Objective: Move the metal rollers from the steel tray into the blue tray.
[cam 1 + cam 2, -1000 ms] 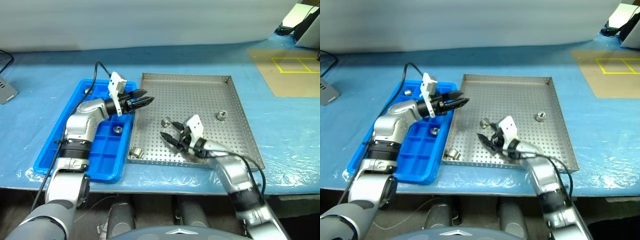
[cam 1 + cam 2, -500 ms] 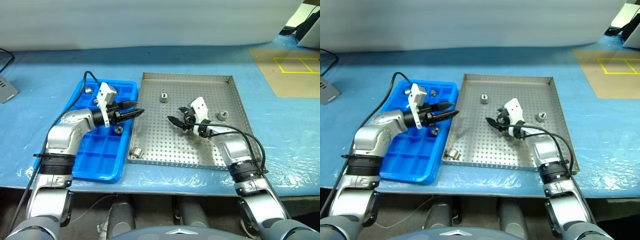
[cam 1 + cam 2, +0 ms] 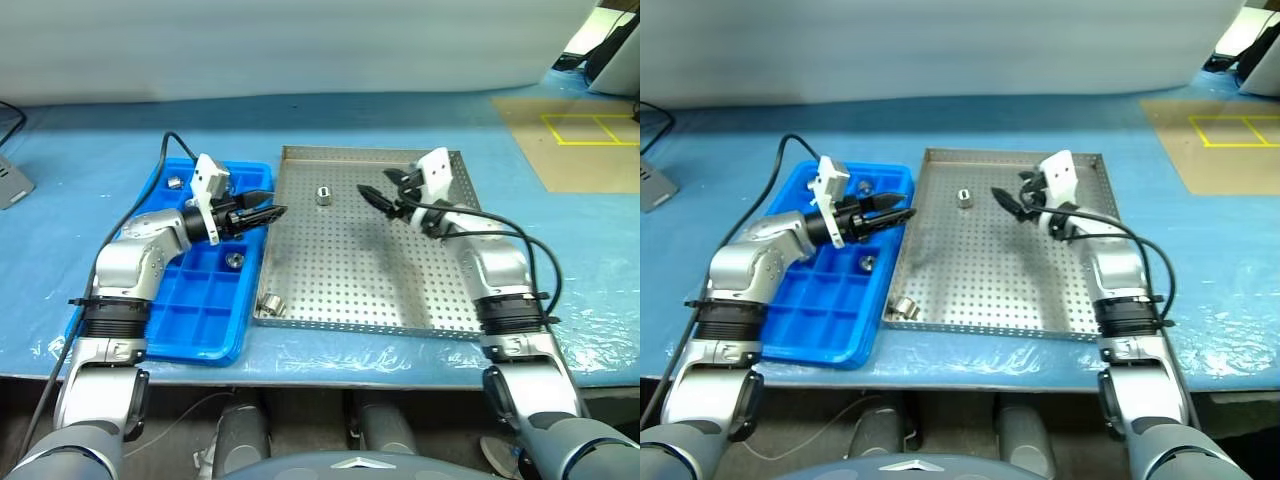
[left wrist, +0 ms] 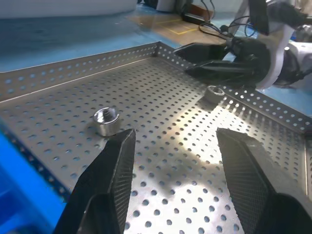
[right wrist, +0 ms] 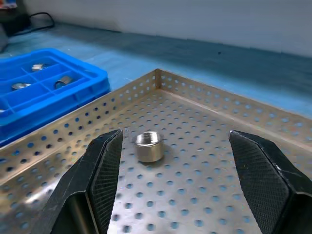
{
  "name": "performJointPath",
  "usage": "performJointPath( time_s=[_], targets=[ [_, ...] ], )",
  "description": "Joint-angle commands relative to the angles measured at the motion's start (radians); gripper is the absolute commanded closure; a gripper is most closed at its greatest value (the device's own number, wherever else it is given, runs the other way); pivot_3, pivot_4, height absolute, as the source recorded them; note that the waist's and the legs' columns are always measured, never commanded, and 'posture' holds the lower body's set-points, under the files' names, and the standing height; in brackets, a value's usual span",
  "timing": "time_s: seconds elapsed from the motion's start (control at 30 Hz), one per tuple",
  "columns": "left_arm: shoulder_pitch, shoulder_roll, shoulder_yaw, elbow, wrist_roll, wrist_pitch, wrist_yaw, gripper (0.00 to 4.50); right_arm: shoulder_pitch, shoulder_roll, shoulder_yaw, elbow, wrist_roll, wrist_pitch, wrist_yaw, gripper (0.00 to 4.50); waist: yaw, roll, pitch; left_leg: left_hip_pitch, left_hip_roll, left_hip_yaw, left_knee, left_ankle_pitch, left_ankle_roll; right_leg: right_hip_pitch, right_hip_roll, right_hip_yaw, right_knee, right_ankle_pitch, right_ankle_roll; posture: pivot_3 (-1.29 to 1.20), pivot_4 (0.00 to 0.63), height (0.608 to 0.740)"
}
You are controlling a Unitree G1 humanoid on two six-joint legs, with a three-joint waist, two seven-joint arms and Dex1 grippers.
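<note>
Jaws apart, seemingly empty, both grippers.

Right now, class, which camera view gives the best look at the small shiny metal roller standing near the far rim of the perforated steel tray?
The right wrist view: the small shiny metal roller stands close and upright, its hollow top clear. The left wrist view shows it smaller. Both eye views show it as a tiny piece on the perforated steel tray.

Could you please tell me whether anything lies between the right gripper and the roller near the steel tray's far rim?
Nothing visible does: only bare perforated floor of the square steel tray separates the open right gripper from the small shiny metal roller.
</note>
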Motion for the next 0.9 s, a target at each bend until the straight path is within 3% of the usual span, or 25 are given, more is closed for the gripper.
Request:
performJointPath(
  time_s=[0.03,0.33,0.53,0.9],
  targets=[
    [-0.016,0.009,0.019,-0.008,-0.004,-0.025,0.008,1.73,-0.091,0.069,0.013,0.095,-0.017,-0.066,-0.035,0.89,0.000,0.000,0.000,-0.001,0.000,0.000,0.000,0.000,-0.001,-0.001,0.000,0.000,0.001,0.000,0.000,-0.25,0.150,0.740],
    [0.036,0.013,0.037,-0.056,-0.015,-0.021,0.049,1.73,-0.286,0.150,-0.017,0.484,-0.053,-0.206,-0.085,0.89,0.018,0.000,0.000,-0.002,-0.002,0.000,0.002,0.000,0.000,-0.001,-0.002,0.000,0.003,0.000,0.000,-0.21,0.150,0.740],
    [0.060,-0.002,0.033,-0.102,-0.025,-0.009,0.078,1.73,-0.425,0.220,-0.042,0.793,-0.106,-0.348,-0.207,0.89,0.015,0.001,0.001,-0.004,-0.001,0.000,0.002,0.000,0.000,-0.004,-0.002,-0.001,0.004,-0.001,-0.001,-0.17,0.150,0.740],
    [0.083,-0.008,0.011,-0.137,-0.017,-0.005,0.112,1.73,-0.465,0.271,-0.024,0.964,-0.185,-0.424,-0.259,0.89,0.018,0.001,0.001,-0.004,-0.001,0.000,0.003,0.000,0.000,-0.004,-0.002,-0.002,0.005,-0.001,-0.001,-0.16,0.150,0.740]
  ],
)
